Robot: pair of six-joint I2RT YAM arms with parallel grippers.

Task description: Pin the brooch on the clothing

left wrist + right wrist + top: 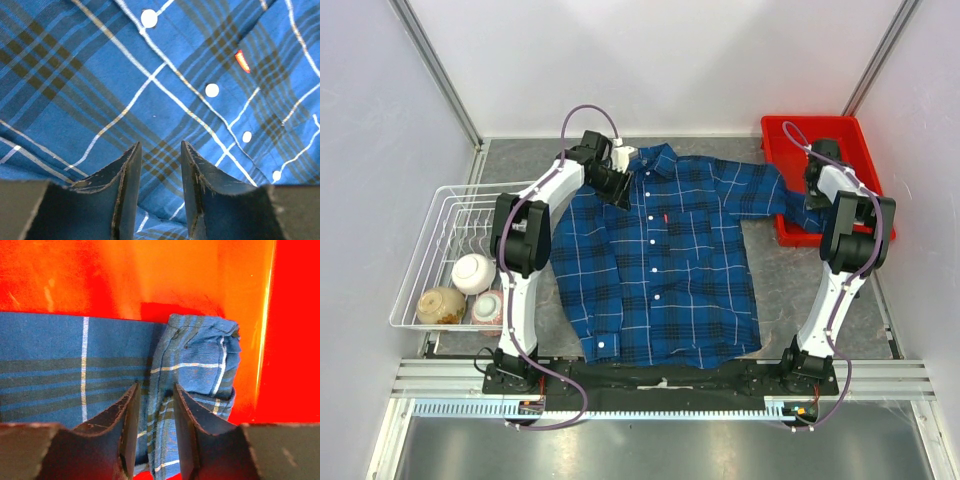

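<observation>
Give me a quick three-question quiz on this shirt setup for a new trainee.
1. True or false: one sleeve end of the shirt lies in the red bin.
2. How many bowls sit in the wire basket? A two, B three, C five.
3. Fill in: the left gripper hovers over the shirt near its ____.
Key: 1 true; 2 B; 3 collar.
</observation>
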